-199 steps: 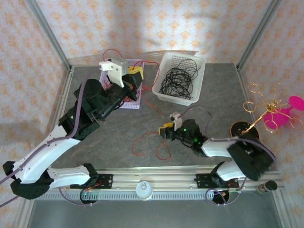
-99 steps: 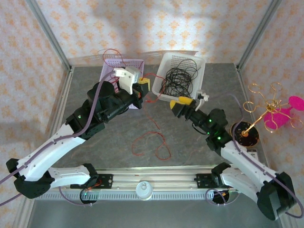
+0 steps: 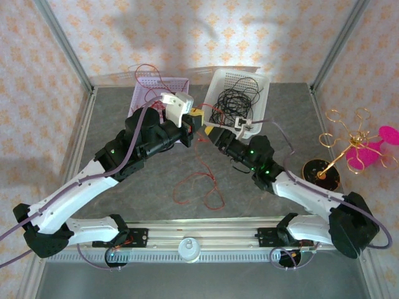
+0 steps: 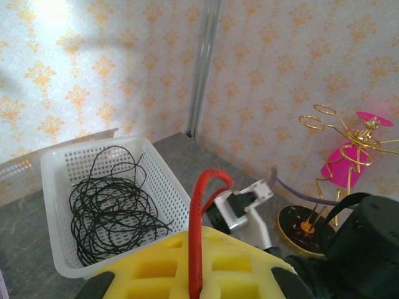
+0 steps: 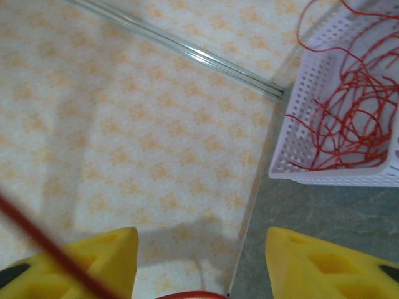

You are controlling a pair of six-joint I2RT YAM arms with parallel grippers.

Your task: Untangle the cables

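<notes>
My left gripper (image 3: pixel 197 118) hangs above the table just left of the white basket, its yellow pads (image 4: pixel 156 268) shut on a red cable (image 4: pixel 199 205) that arches up out of the left gripper (image 4: pixel 198 243). The red cable (image 3: pixel 198 185) trails down into loose loops on the grey table. My right gripper (image 3: pixel 211 132) sits close beside the left one, facing it. In the right wrist view the right gripper (image 5: pixel 199 265) is open, fingers (image 5: pixel 330 261) wide apart; a red strand (image 5: pixel 37 233) crosses the left finger and a red arc (image 5: pixel 193 294) shows low between them. Black cables (image 3: pixel 232 103) lie coiled in the white basket.
The white basket (image 3: pixel 262 99) stands at the back centre, a lilac basket (image 3: pixel 144 80) with red cables (image 5: pixel 349 118) to its left. A gold wire stand with a pink piece (image 3: pixel 352 146) on a dark round base stands at the right. Patterned walls close in the table.
My right gripper has swung left from the white basket's front to just beside the left gripper. The left gripper has shifted slightly right, still holding the red cable.
</notes>
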